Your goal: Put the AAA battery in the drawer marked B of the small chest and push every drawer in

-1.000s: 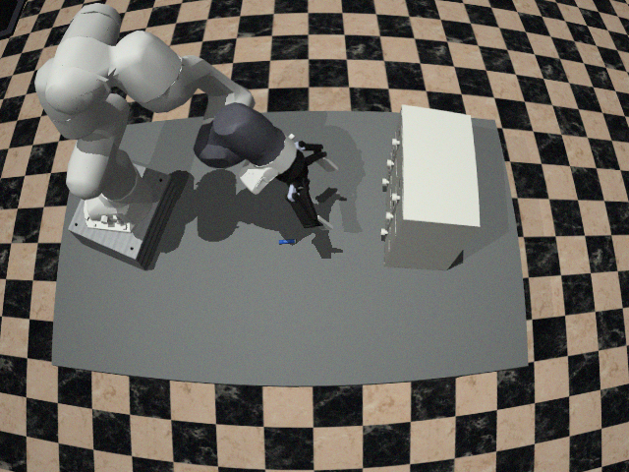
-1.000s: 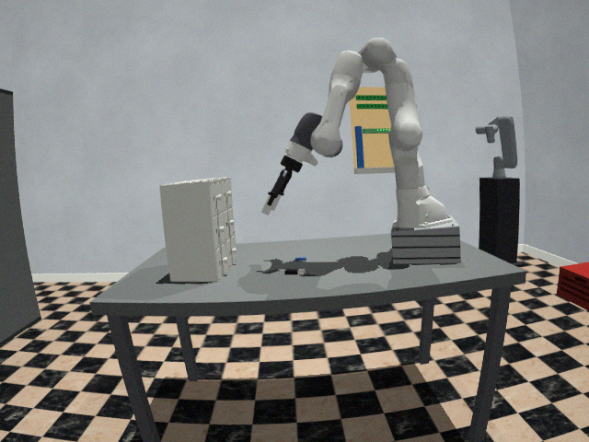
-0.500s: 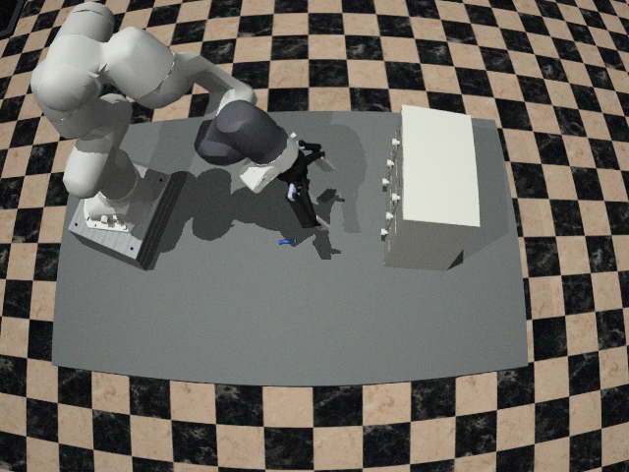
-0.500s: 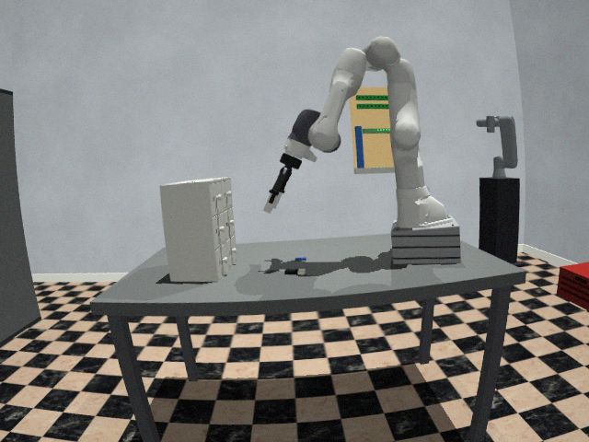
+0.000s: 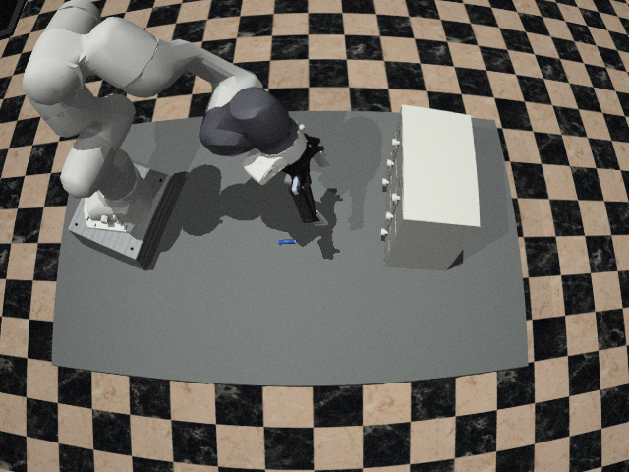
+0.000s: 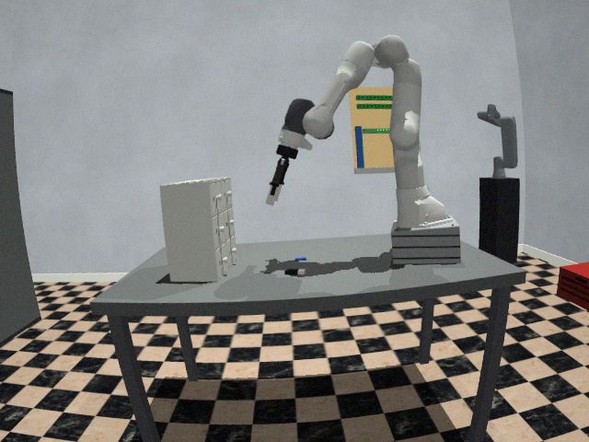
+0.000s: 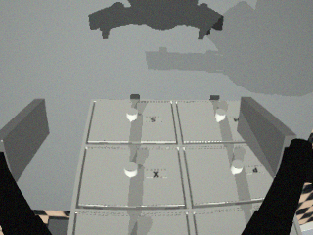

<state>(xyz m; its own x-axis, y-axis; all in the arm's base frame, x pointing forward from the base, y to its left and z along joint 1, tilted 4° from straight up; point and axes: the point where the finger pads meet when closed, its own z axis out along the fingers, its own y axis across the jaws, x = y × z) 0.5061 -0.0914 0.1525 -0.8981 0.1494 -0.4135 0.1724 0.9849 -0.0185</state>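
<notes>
The small white chest (image 5: pixel 439 167) (image 6: pixel 190 228) stands at the right of the table. Its drawer fronts (image 7: pixel 131 186), each with a white knob, fill the wrist view and all sit flush; I cannot read their marks. The blue AAA battery (image 5: pixel 287 241) (image 6: pixel 300 259) lies on the table between the robot base and the chest. My gripper (image 5: pixel 311 215) (image 6: pixel 271 200) (image 7: pixel 143 115) is open and empty. It hangs in the air well above the table, tilted towards the chest's front and apart from it.
A small black and white object (image 6: pixel 294 272) lies on the table near the battery. The robot base (image 5: pixel 122 223) (image 6: pixel 425 242) stands at the left end of the grey table (image 5: pixel 254 324). A red crate (image 6: pixel 575 285) and a black pedestal (image 6: pixel 498 214) stand on the floor.
</notes>
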